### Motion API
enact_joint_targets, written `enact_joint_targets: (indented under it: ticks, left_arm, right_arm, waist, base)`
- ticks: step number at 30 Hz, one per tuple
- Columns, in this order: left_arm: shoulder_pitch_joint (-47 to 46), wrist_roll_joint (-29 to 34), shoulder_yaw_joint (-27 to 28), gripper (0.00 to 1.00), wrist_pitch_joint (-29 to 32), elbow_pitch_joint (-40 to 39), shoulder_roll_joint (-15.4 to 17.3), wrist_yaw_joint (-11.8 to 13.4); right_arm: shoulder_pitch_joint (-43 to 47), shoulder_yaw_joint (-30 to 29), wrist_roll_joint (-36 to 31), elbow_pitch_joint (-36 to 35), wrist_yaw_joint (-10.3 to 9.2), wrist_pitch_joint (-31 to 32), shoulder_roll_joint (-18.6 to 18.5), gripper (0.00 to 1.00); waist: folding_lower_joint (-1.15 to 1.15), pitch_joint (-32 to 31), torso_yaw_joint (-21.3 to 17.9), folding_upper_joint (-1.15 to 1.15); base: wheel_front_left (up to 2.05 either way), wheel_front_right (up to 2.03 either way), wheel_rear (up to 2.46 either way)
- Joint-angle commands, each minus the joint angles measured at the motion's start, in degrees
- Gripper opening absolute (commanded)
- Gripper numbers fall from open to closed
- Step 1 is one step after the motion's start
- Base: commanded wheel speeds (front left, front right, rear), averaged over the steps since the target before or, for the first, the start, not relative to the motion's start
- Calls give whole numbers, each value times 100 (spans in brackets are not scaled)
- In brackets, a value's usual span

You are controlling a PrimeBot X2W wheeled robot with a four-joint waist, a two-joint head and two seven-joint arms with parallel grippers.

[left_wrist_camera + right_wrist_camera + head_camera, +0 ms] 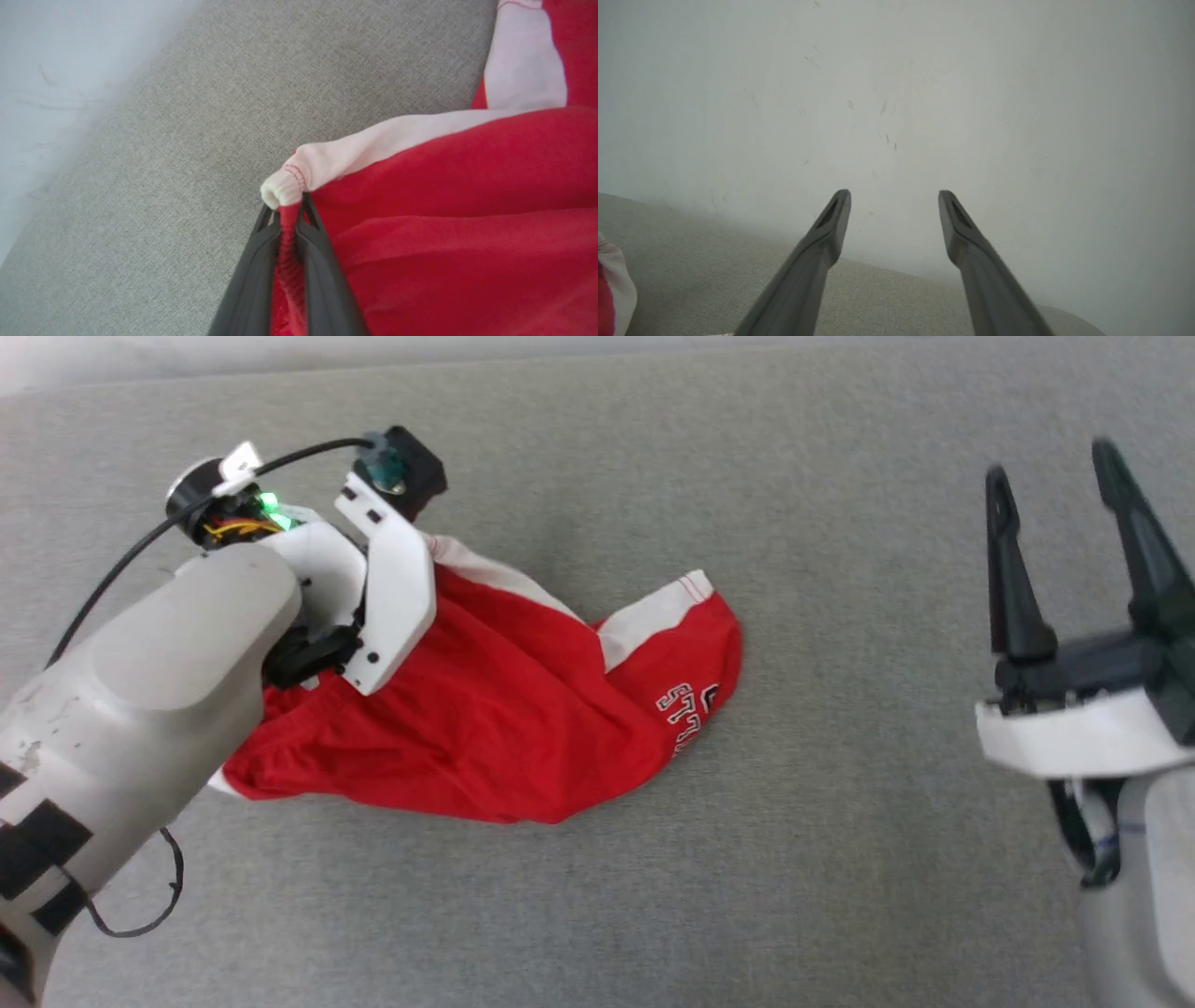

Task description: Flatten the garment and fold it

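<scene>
The left jaws are pressed together on a bunched edge of the garment (444, 210). Red cloth is squeezed between their two dark fingers (247, 280), and a small knot of white trim (280, 189) pokes out just past the tips. From that pinch a white band (373, 140) runs away to the jaws' right, with wide red folds lying beside and beneath it. In the head view the garment (485, 709) lies crumpled on the grey cloth-covered desk (840, 849). Its near corner is tucked under the left wrist mount (392, 588), and its far end carries a white panel (653, 616) and small white lettering (686, 709). The right jaws are spread wide and grip nothing; their fingers (1013, 588) stand well apart from the garment, over bare desk. Between and beyond those fingers (817, 252) a strip of desk (714, 261) shows, then a pale wall (896, 93). A sliver of the garment (607, 280) sits far off to the jaws' left.
</scene>
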Motion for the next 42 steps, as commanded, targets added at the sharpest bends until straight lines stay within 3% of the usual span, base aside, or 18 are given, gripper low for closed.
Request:
enact_joint_targets:
  ticks: [1,5,8,9,14,18,23,27,33,40,41,42]
  left_arm:
    - [58,-56,-11,0,-254,-8,66,-37]
    - [218,-35,-11,0,-627,-81,51,-37]
    - [345,-53,-11,0,-844,-122,-24,-37]
    - [345,-53,-11,0,-844,-122,-24,-37]
    - [425,-8,-11,0,-1098,-128,-154,-37]
    - [388,20,-11,0,-1273,-91,-334,-37]
    - [263,62,-11,0,-1450,-24,-521,-37]
    - [135,83,-11,0,-1590,38,-670,-37]
    - [-45,136,-11,0,-1749,106,-888,-37]
    - [-95,158,-11,0,-1877,199,-973,-37]
    - [-87,152,-11,0,-1891,216,-964,-37]
    - [-72,147,-11,0,-1902,233,-952,-37]
  right_arm:
    - [-286,183,27,168,-11,-26,-292,100]
    - [-929,1037,285,942,-11,-26,-1156,100]
    - [-1570,2079,759,1653,-11,287,-1817,100]
    - [-1570,2079,759,1653,-11,287,-1817,100]
    - [-2869,4296,2362,2045,-11,1999,-2730,100]
    - [-3791,5638,3740,2046,-11,3434,-3117,100]
    - [-4724,6771,4877,2125,-11,4941,-3275,100]
    - [-5188,7224,5294,2377,-11,5565,-3254,100]
    - [-5285,7388,5558,2977,-11,5606,-3058,100]
    - [-4787,7452,5602,3235,-11,5695,-2977,100]
    - [-4733,7453,5542,3211,-11,5730,-2989,86]
    - [-4702,7454,5519,3194,-11,5694,-2997,4]
  waist:
    - [0,-230,281,1]
    - [0,-332,511,1]
    - [0,-364,685,1]
    - [0,-364,685,1]
    - [0,-271,938,1]
    - [0,-128,1141,1]
    - [0,99,1340,1]
    - [0,291,1492,1]
    - [0,569,1714,1]
    - [0,683,1796,1]
    - [0,679,1783,1]
    - [0,664,1765,1]
  base:
    - [0,0,0]
    - [0,0,0]
    - [0,0,0]
    - [0,0,0]
    - [0,0,0]
    - [0,0,0]
    - [0,0,0]
    - [0,0,0]
    - [0,0,0]
    - [0,0,0]
    - [0,0,0]
    - [0,0,0]
